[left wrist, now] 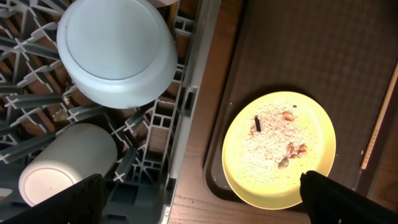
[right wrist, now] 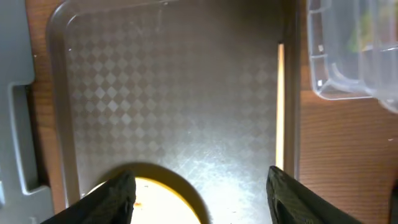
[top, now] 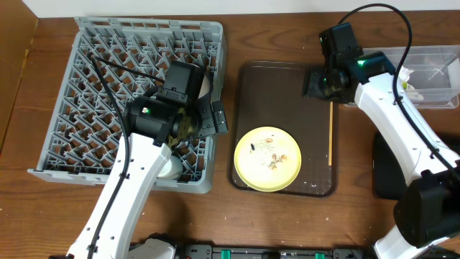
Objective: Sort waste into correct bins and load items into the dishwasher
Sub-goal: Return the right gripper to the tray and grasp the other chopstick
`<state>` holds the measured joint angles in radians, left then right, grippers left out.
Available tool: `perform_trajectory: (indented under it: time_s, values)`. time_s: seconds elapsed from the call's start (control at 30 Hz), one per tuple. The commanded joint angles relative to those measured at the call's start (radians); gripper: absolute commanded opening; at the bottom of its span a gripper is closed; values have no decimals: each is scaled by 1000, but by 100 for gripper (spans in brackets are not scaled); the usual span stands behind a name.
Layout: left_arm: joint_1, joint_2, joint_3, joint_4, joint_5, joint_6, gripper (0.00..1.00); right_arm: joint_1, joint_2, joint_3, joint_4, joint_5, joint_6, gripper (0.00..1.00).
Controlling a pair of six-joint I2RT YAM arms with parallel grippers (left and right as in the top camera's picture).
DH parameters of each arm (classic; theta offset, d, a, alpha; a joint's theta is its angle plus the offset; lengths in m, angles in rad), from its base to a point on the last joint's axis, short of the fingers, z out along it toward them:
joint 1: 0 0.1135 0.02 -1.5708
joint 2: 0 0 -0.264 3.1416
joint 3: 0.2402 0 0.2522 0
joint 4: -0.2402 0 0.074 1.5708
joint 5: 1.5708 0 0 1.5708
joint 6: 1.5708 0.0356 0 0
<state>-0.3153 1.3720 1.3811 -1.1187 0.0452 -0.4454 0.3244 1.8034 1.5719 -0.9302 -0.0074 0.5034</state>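
Arms come in from the near edge of the worktop (top: 287, 36). The left one lies across the grey dish rack (top: 86, 86), its left hand (top: 214, 115) at the rack's right rim, fingers (left wrist: 68, 202) spread wide and holding nothing. The right arm stretches to the far right corner of the dark brown tray (top: 273, 93). There the right hand (top: 320, 80) hovers with its fingers (right wrist: 109, 199) well apart and nothing between them.

Just right of that hand stands the clear plastic tub (top: 438, 52), with something green and yellow blurred behind its wall. The black bin (top: 384, 173) lies nearer, partly under the right arm. A chopstick (top: 330, 137) lies along the tray's right edge.

In the rack a light blue bowl (left wrist: 118, 53) sits upside down, and beside it a white cup (left wrist: 65, 162) lies on its side among the pegs. The yellow plate (top: 267, 158) rests on the near half of the tray, round and bright, strewn with pale crumbs (left wrist: 267, 143) and a few brown scraps.
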Motion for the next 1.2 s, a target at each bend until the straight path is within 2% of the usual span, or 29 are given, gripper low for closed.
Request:
perform_trajectory:
  time_s: [0.0, 0.07, 0.17, 0.37, 0.5, 0.77, 1.17]
  values:
    - [0, 0, 2, -3, -12, -2, 100, -7, -11, 0, 2, 84, -3, 69]
    - [0, 0, 2, -3, -12, -2, 100, -7, -10, -13, 2, 85, -3, 68]
    - [0, 0, 2, -3, -12, -2, 100, -2, -3, -43, 10, 71, -3, 58]
    - [0, 0, 2, -3, -12, -2, 100, -9, 23, -141, 17, 240, 51, 56]
    - [0, 0, 2, -3, -12, -2, 100, -23, 28, -280, 166, 201, 37, 49]
    - [0, 0, 2, -3, -12, -2, 100, -24, 29, -394, 312, 153, 12, 45]
    - [0, 0, 2, -3, -12, -2, 100, -24, 30, -519, 468, 157, 13, 47]
